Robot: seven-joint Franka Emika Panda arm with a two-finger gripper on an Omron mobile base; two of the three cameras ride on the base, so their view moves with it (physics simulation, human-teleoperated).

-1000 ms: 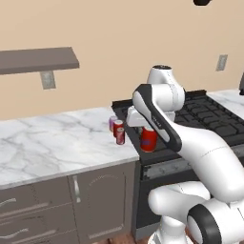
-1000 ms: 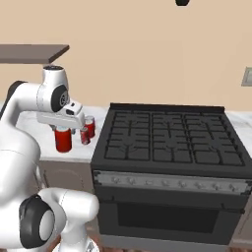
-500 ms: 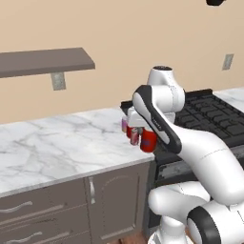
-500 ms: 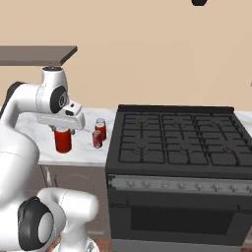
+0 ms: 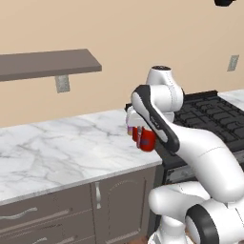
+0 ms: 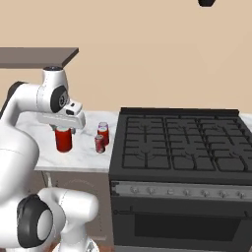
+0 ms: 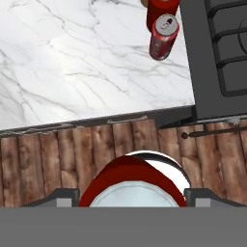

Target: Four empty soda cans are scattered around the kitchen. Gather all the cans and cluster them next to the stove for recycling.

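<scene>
Claw (image 6: pixel 63 132) clamped on red can (image 6: pixel 63 139), held off table (image 6: pixel 83 150) edge; 3 cans (image 6: pixel 102 137) just beyond claw, w/ stove (image 6: pixel 179 147) beside them.

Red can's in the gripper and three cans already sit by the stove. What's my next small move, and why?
Probably carry the held red can toward the stove and lower it onto the marble counter beside the three cans. The gripper holds it in front of the counter, and the hand view shows wood floor beneath, so it seems to sit at the counter's front edge.
</scene>
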